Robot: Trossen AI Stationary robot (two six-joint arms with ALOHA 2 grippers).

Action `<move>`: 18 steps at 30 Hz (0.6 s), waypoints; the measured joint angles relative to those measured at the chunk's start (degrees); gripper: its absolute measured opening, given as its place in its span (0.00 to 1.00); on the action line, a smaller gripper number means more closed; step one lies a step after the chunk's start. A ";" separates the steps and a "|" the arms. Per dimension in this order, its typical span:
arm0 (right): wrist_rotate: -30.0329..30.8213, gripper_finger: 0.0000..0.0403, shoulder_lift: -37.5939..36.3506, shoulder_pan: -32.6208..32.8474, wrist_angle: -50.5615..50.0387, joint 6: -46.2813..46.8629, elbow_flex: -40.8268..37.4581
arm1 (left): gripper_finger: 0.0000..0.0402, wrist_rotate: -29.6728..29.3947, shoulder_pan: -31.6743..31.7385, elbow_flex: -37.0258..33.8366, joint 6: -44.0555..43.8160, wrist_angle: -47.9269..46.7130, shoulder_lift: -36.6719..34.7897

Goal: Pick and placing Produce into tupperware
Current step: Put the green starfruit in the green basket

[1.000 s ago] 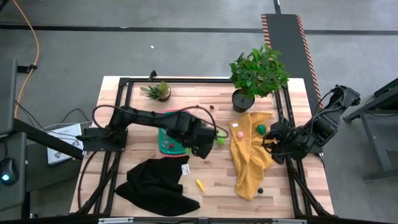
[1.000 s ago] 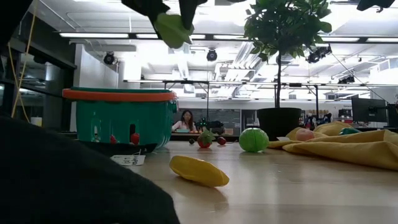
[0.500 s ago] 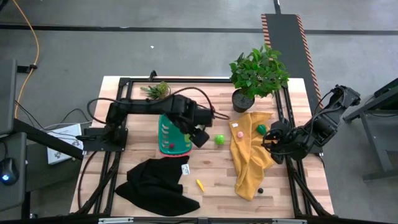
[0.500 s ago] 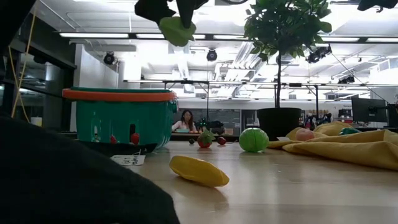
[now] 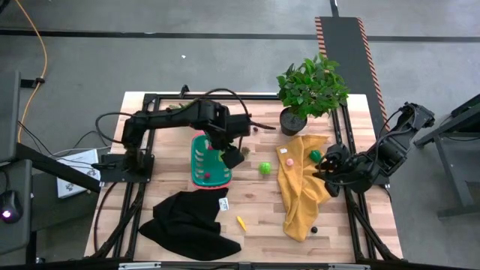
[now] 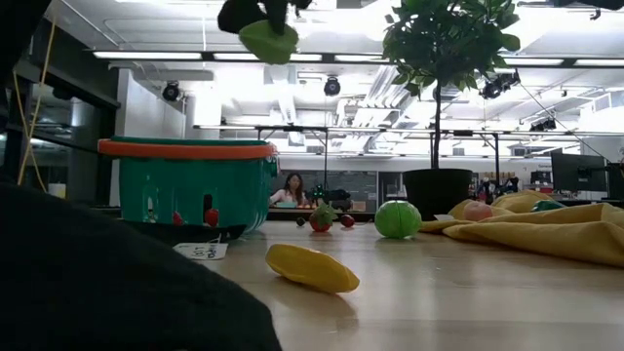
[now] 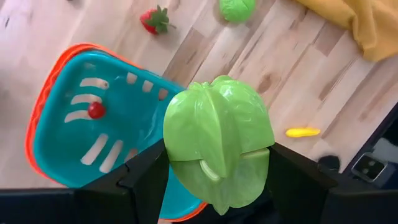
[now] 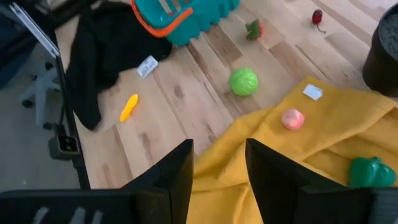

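Observation:
My left gripper (image 5: 226,148) hangs over the right rim of the teal tupperware (image 5: 204,166), shut on a ribbed light-green piece of produce (image 7: 217,140). A small red piece (image 7: 96,110) lies in the tupperware. On the wood lie a green ball (image 5: 265,168), a yellow piece (image 5: 241,223), a strawberry (image 7: 155,20) and a tiny dark piece (image 5: 314,229). A pink piece (image 5: 289,161) and a green one (image 5: 316,156) rest on the yellow cloth (image 5: 304,191). My right gripper (image 8: 219,168) stands open above that cloth's right edge, nothing between its fingers. My left gripper pinches the green piece between its two fingers, one on each of two opposite sides (image 7: 171,152). The fingers come from above, pointing down. The piece (image 6: 268,41) hangs below the fingertips, lifted clear, high above the tupperware's rim (image 6: 185,149).
A crumpled black cloth (image 5: 187,221) with a white tag (image 5: 223,204) lies near the front left. A large potted plant (image 5: 311,90) and a small one (image 5: 193,110) stand at the far edge. A black metal frame (image 5: 225,96) borders the table.
My left gripper, still shut on the green piece, has risen and gone toward the far edge and a little left, from beside the tupperware's right side to above its rim. Its wrist has rolled on the way.

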 joint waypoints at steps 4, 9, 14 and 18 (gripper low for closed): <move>1.74 0.34 0.00 -0.02 1.38 1.83 0.00 | 0.57 0.30 0.05 -4.96 2.19 -0.04 -3.17; 3.10 0.34 0.00 -0.09 1.41 4.22 -0.03 | 0.57 0.22 0.00 -12.40 3.95 -0.21 -8.18; 3.83 0.34 0.00 -1.52 1.41 5.29 -0.04 | 0.57 -0.54 0.00 -20.05 5.05 -0.19 -13.04; 3.85 0.34 0.02 -3.51 1.39 5.29 -0.04 | 0.57 -1.34 0.00 -25.56 6.01 -0.11 -16.20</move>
